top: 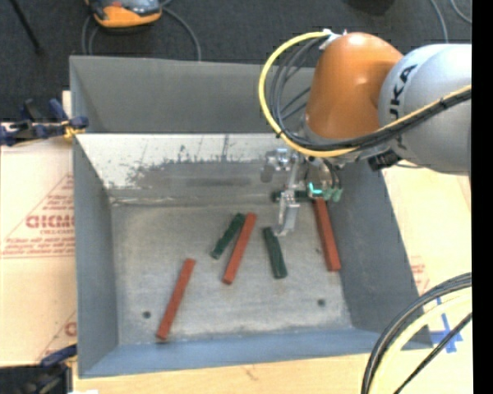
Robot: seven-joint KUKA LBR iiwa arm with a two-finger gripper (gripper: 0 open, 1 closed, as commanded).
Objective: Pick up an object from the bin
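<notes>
Hand (287,220) near dark green stick (274,254), scuffed grey bin floor (148,245)

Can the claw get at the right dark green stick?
Probably yes: the claw is by the upper end of the dark green stick, which lies flat, uncovered, apart from the middle red stick and the right red stick.

The bin (94,220) was grey, its back wall flecked with dark scuffs. 3 were red-orange: the left stick (175,299), the middle stick (239,249) and the right stick (327,235). 3 were dark green: the left green stick (228,235), the right green stick (274,253) and one partly hidden behind the gripper. The gripper (287,220) was silvery metal with a small green spot. The arm (435,113) was silver-grey, its cover (353,80) orange, its cable (264,89) yellow.
</notes>
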